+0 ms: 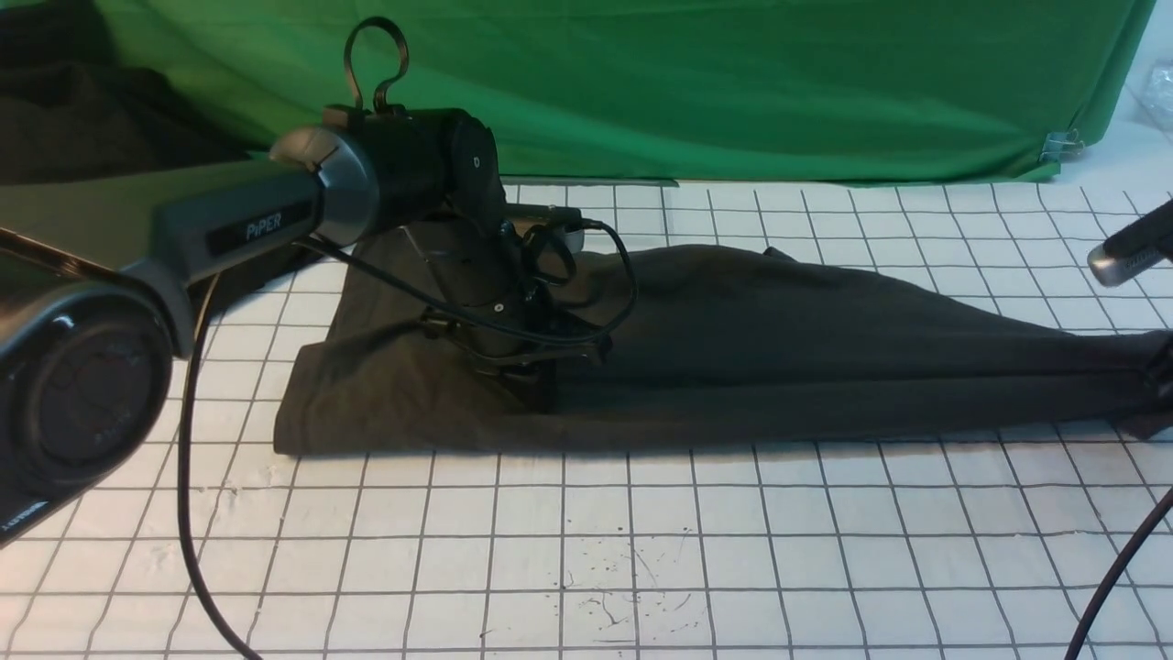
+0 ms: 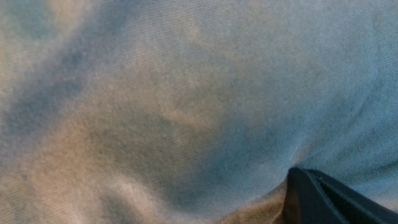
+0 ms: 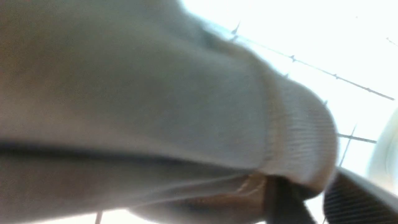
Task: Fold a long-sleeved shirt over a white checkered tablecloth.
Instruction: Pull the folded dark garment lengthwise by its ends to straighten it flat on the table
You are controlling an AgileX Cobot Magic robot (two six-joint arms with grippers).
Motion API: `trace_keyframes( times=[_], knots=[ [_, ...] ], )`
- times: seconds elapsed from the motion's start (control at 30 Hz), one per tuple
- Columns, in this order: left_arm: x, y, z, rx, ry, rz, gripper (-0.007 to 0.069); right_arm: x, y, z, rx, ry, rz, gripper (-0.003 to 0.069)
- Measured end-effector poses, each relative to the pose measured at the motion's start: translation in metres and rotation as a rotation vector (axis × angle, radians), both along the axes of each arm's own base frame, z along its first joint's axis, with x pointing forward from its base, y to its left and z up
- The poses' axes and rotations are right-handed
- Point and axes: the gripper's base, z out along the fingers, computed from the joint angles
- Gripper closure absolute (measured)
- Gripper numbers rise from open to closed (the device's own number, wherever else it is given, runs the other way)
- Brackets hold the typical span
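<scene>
since the long-sleeved shirt (image 1: pixel 779 357) looks soft and limp, grip its cuff (image 3: pixel 298 140); left gripper (image 1: pixel 539 390) pinches its fabric, right gripper (image 3: pixel 306 191) spread.

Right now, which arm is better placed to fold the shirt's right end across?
Probably right: the right jaws sit at the ribbed end of the shirt, while the left jaws press its middle.
</scene>
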Motion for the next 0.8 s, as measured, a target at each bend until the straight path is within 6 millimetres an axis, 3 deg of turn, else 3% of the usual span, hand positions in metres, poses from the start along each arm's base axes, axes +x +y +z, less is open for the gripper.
trace_keyframes(
  times=[0.07, 0.1, 0.13, 0.17, 0.23, 0.57, 0.67, 0.8],
  knots=[
    [0.000, 0.000, 0.000, 0.000, 0.001, 0.000, 0.0628, 0.003, 0.002, 0.005, 0.011, -0.034, -0.040, 0.0323],
    [0.000, 0.000, 0.000, 0.000, 0.001, 0.000, 0.0628, 0.007, 0.005, 0.015, 0.018, -0.059, -0.092, 0.0244],
    [0.000, 0.000, 0.000, 0.000, 0.001, 0.000, 0.0628, 0.007, 0.005, 0.016, 0.019, -0.059, -0.098, 0.0235],
    [0.000, 0.000, 0.000, 0.001, 0.001, -0.001, 0.0628, 0.007, 0.009, 0.025, 0.031, -0.048, -0.149, 0.0177],
    [0.000, 0.000, 0.000, 0.002, 0.001, -0.001, 0.0628, 0.003, 0.013, 0.035, 0.068, -0.025, -0.206, 0.0155],
    [0.000, 0.000, 0.000, 0.005, 0.002, -0.006, 0.0628, -0.035, 0.029, 0.084, 0.249, 0.050, -0.277, 0.0207],
    [0.000, 0.000, 0.000, 0.006, 0.002, -0.010, 0.0628, -0.044, 0.035, 0.078, 0.319, 0.099, -0.273, 0.0220],
    [-0.001, 0.000, 0.000, 0.004, 0.006, -0.010, 0.0628, -0.049, 0.039, 0.050, 0.372, 0.145, -0.263, 0.0225]
  ],
)
